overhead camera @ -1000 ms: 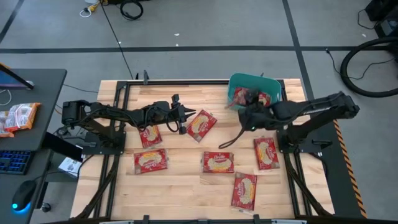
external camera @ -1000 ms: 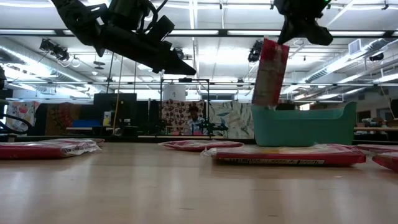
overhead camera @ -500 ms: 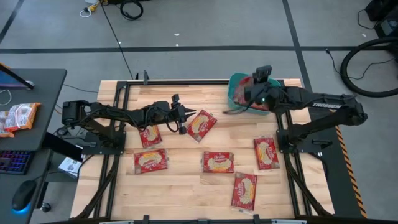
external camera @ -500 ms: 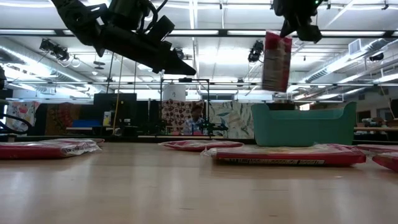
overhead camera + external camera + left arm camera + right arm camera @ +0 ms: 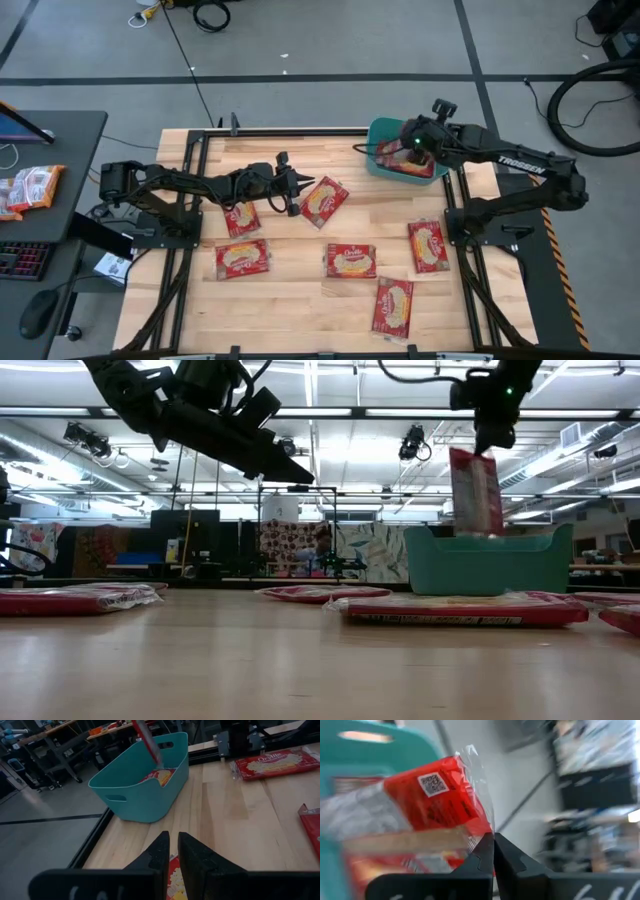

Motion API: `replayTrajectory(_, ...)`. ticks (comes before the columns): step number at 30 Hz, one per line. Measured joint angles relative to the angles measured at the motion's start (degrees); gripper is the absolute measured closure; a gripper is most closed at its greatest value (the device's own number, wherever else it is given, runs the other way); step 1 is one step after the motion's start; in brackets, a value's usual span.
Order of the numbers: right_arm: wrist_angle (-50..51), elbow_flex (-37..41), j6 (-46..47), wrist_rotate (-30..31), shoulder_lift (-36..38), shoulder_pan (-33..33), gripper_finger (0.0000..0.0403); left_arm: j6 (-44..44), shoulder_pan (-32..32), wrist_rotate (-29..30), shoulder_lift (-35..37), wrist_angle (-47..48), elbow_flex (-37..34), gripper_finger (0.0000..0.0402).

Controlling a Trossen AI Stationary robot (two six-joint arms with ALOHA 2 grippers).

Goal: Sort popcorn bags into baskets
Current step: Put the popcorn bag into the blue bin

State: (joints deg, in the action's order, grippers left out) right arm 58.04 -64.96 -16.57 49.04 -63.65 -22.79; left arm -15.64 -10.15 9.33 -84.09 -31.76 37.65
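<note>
Pale wood-plank table (image 5: 300, 290) carries flat glossy red bags. Right gripper (image 5: 493, 836) pinches one crinkly bag (image 5: 476, 490) (red, cream centre) above the smooth teal bin (image 5: 487, 565); left gripper (image 5: 170, 851) nearly closed, empty.

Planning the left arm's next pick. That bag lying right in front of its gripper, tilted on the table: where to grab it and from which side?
Probably from above, pinching one short end. The popcorn bag lies flat and skewed on the table, with no raised edge, so a side approach has nothing to catch. The left gripper, fingers shut, sits near its end farthest from the basket; open, rotate to match the skew, then descend. The right gripper holds another bag.
</note>
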Motion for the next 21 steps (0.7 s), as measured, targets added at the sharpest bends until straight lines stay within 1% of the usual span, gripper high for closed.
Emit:
replayTrajectory(3, 9.6, -2.5, 15.0, -6.5, -1.6, -2.1, 0.0398, 0.0, 0.0, 0.0, 0.0, 0.1, 0.0, 0.0358)
replayTrajectory(5, 15.3, -4.8, 24.0, -8.7, -2.5, -3.4, 0.0398, 0.0, 0.0, 0.0, 0.0, 0.2, 0.0, 0.0358)
replayTrajectory(9, 22.5, -7.9, 35.2, -13.6, -3.7, -5.8, 0.0398, 0.0, 0.0, 0.0, 0.0, 0.2, 0.0, 0.0358)
replayTrajectory(13, 27.6, -9.6, 40.6, -19.9, -4.4, -9.4, 0.0398, 0.7, 0.1, -0.2, 0.0, 0.4, 0.0, 0.0358)
replayTrajectory(17, 29.5, -9.7, 41.1, -27.0, -4.6, -13.2, 0.0398, 1.5, 0.2, -0.2, 0.0, 0.6, 0.0, 0.0358)
replayTrajectory(21, 30.2, -9.7, 41.1, -34.2, -4.6, -17.5, 0.0398, 0.4, 0.4, -0.2, 0.0, 1.2, 0.0, 0.0358)
